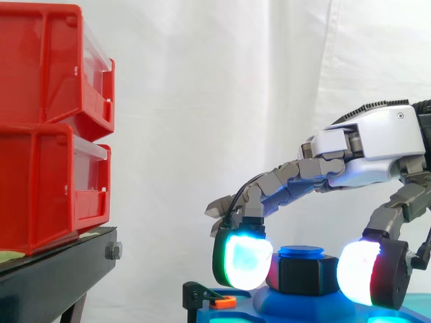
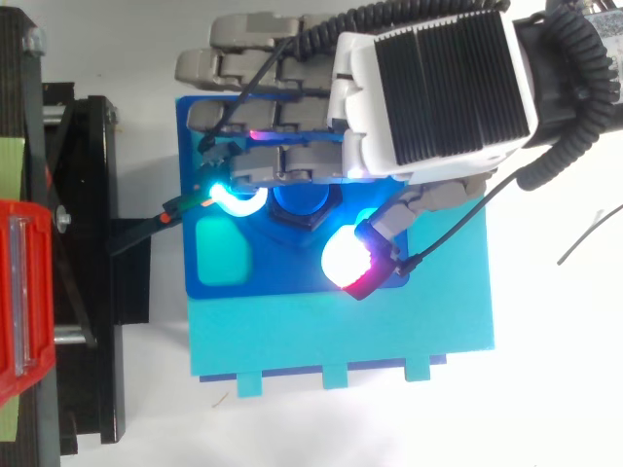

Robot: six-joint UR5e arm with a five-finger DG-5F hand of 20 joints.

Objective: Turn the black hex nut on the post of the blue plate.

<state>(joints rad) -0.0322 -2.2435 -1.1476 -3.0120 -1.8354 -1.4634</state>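
Blue plate: low in front, beside black stand.
Black hex nut: on its post.
Hand: fingers narrow, pads around the nut.

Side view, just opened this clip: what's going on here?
The robot hand reaches down over the blue plate and straddles the black hex nut on the plate's post. One glowing fingertip pad sits against the nut's left side and the thumb pad clear of its right. The nut sits just under the post's blue cap. Red bins stand on the black stand to the left.
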